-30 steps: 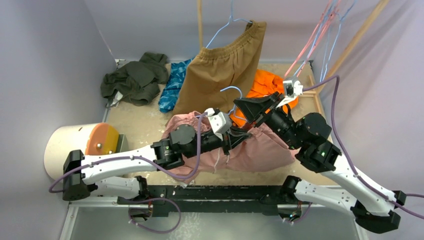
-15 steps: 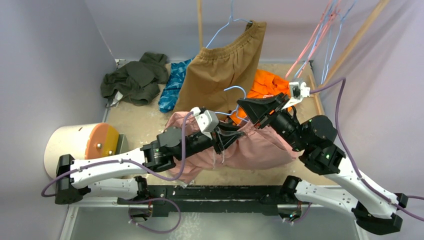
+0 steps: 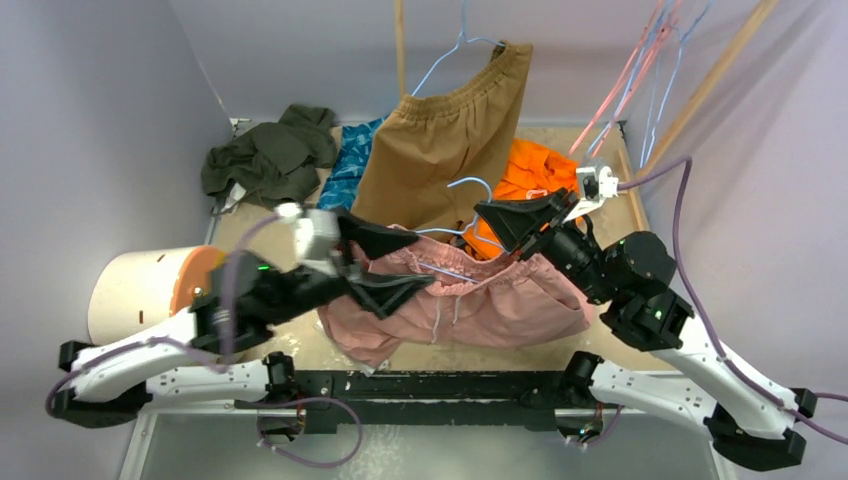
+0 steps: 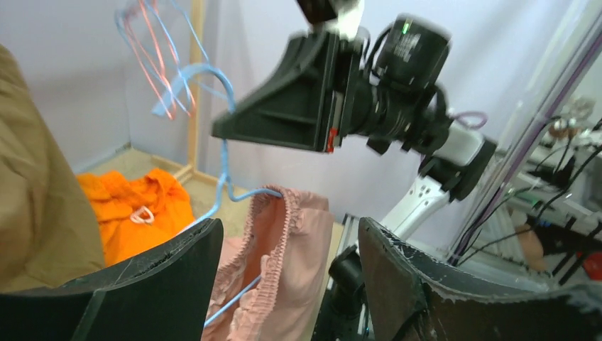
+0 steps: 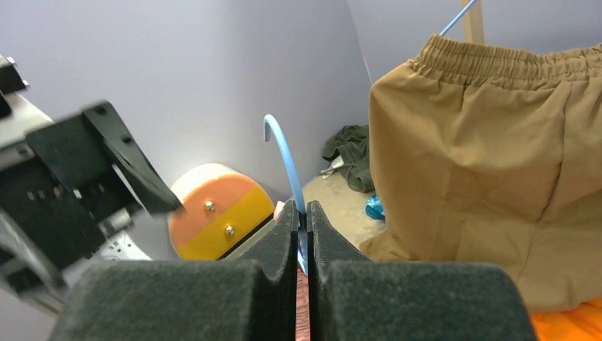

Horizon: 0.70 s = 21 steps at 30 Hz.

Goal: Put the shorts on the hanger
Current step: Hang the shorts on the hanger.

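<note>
The dusty-pink shorts [image 3: 500, 305] hang by their gathered waistband over the light-blue wire hanger [image 3: 452, 233], the lower part resting on the table. In the left wrist view the hanger [image 4: 224, 160] threads through the waistband of the shorts [image 4: 302, 256]. My right gripper [image 3: 492, 215] is shut on the hanger just below its hook [image 5: 282, 145], and its pads [image 5: 287, 227] pinch the wire. My left gripper [image 3: 388, 266] stands open at the left part of the shorts' waistband.
Large tan-brown shorts [image 3: 445, 140] hang on another hanger at the back. An orange garment [image 3: 530, 170], a blue cloth [image 3: 345, 170] and a dark green garment [image 3: 265, 155] lie on the table. An orange-faced white cylinder [image 3: 160, 285] sits at left. Pink and blue hangers [image 3: 640, 70] hang at back right.
My left gripper has opened, let go of the shorts and drawn back to the left. The waistband now hangs on the hanger. The right gripper stayed at the same height, still shut.
</note>
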### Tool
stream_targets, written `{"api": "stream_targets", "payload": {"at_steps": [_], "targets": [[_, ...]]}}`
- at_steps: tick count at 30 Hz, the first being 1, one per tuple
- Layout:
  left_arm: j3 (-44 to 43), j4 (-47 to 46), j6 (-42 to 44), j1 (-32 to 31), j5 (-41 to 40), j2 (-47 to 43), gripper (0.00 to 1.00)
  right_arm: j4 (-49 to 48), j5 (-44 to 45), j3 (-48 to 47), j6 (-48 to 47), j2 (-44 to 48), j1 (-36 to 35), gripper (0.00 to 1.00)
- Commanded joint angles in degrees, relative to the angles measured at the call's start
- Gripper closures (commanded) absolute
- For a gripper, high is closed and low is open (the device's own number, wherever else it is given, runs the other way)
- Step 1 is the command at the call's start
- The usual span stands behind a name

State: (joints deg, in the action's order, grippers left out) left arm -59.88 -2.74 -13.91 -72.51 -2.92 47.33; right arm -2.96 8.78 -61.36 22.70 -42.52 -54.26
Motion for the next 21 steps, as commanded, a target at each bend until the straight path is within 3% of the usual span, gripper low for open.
{"api": "stream_targets", "payload": {"at_steps": [1,4,8,14,21], "targets": [[-3.88,10.35,4.17,-0.26,-5.07,-10.43,0.31,-2.91,-4.61,-2.06,-2.52,3.04,0.21,1.0],[-5.93,18.61,9.72,-0.26,-12.07,-12.21,0.32,-2.16,-7.93,-1.9,-4.24,4.42,0.22,1.0],[-10.61,30.4,16.09,-0.26,-15.71,-7.63,0.4,-0.12,-11.72,-2.62,-5.71,5.71,0.21,1.0],[-13.57,34.84,23.16,-0.26,-10.62,-2.55,0.48,2.18,-13.82,-3.93,-7.3,5.86,0.21,1.0],[-20.01,46.1,23.5,-0.26,-5.76,-0.11,0.44,0.63,-17.13,-4.02,-7.37,5.96,0.23,1.0]]}}
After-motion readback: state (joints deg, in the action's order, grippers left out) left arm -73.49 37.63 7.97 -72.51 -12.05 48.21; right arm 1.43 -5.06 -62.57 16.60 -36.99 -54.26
